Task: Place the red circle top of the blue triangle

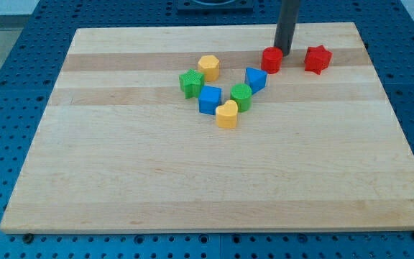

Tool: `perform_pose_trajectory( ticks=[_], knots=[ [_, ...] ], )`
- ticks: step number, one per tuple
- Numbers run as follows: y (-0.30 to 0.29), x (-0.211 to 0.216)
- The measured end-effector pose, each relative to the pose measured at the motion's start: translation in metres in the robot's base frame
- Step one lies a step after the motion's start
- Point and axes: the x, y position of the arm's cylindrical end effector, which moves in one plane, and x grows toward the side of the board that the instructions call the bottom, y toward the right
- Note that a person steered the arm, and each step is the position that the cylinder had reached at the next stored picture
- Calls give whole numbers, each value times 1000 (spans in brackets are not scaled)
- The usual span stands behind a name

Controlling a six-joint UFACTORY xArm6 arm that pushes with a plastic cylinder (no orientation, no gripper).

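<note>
Red circle point(271, 60) touches my tip point(282, 52), up-right of the blue triangle point(256, 78).

The wooden board point(192, 180) carries eight blocks, apparently clustered toward the view's top.

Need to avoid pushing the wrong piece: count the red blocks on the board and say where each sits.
2. The red circle sits near the view's top, just above the blue triangle, with my tip touching its right side. The red star lies farther right. None appears hidden.
</note>
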Motion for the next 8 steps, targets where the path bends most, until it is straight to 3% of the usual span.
perform_pose_trajectory(
  ticks=[4, 8],
  knots=[
    [15, 21],
    [-31, 29]
  ],
)
